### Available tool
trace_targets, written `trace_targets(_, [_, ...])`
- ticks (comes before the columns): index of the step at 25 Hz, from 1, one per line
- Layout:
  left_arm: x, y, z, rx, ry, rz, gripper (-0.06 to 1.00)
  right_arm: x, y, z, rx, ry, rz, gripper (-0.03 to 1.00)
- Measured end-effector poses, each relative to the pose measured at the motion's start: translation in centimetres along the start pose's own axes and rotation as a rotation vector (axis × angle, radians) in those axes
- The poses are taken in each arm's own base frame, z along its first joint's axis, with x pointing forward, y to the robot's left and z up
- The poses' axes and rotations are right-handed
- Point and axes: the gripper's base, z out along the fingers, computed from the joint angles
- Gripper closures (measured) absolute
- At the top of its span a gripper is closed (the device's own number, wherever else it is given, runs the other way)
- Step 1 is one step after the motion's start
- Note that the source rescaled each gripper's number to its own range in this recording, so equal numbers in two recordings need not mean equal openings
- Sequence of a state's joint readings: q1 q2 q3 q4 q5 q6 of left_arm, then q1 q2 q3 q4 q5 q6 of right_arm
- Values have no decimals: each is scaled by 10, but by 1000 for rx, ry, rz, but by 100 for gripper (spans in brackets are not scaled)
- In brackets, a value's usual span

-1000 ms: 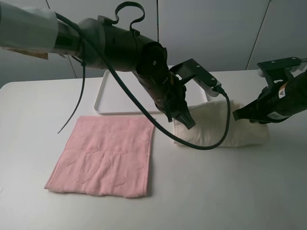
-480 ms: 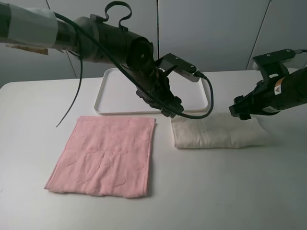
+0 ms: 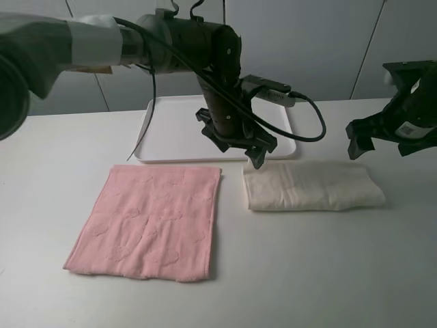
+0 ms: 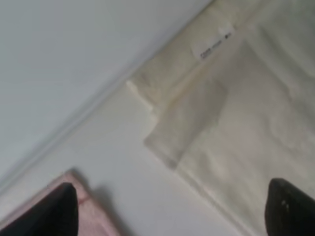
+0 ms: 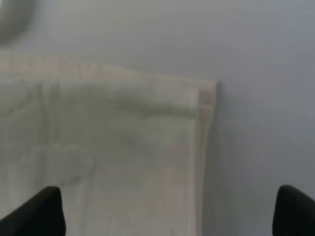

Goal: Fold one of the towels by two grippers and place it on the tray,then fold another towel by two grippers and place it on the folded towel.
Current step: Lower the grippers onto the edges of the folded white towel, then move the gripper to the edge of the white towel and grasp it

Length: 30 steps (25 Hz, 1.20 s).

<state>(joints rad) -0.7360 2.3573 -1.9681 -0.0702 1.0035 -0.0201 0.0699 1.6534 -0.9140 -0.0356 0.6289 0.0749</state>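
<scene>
The cream-white towel (image 3: 311,184) lies folded in half on the table, right of centre, just in front of the tray (image 3: 171,133). The pink towel (image 3: 150,222) lies spread flat to its left. My left gripper (image 3: 240,153) hangs open above the cream towel's left end, over the tray's front rim. Open as well, my right gripper (image 3: 377,145) hovers above the towel's right end. In the left wrist view the gripper (image 4: 172,211) holds nothing, with the cream towel (image 4: 246,123) and a pink towel corner (image 4: 96,222) beneath. The right wrist view shows that gripper (image 5: 165,211) over the towel's (image 5: 113,147) folded edge.
The white table (image 3: 307,273) extends in front of both towels. A grey panelled wall (image 3: 307,48) stands behind the tray. The left arm's black cable (image 3: 311,123) loops over the tray's right side.
Both grippers have opened and let go of the cream towel. The towel has settled flat in a folded strip.
</scene>
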Motion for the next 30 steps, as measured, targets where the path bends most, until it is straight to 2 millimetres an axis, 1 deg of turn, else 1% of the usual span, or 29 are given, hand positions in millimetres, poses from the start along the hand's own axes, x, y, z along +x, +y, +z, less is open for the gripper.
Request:
trace_targets(1, [-1, 0, 7, -1, 25, -33, -4, -2, 1, 2, -12, 23, 2, 4])
trace_targets(3, [-2, 1, 16, -4, 66, -84, -4, -3, 3, 8, -23, 85, -1, 4])
trace_targets(7, [1, 2, 23, -11, 109, -162, -4, -5, 6, 17, -52, 163, 11, 3])
trace_targets(11, [2, 3, 28, -22, 118, -214, -4, -6, 9, 19, -86, 183, 25, 3])
trace_targets(18, [8, 5, 50, -37, 163, -253, -4, -4, 10, 20, -93, 210, 21, 3])
trace_targets(27, [8, 6, 51, -39, 166, -258, -4, -4, 9, 21, -95, 209, 13, 3])
trace_targets(30, [8, 6, 52, -40, 166, -257, -4, -8, -2, 25, -91, 230, 46, 3])
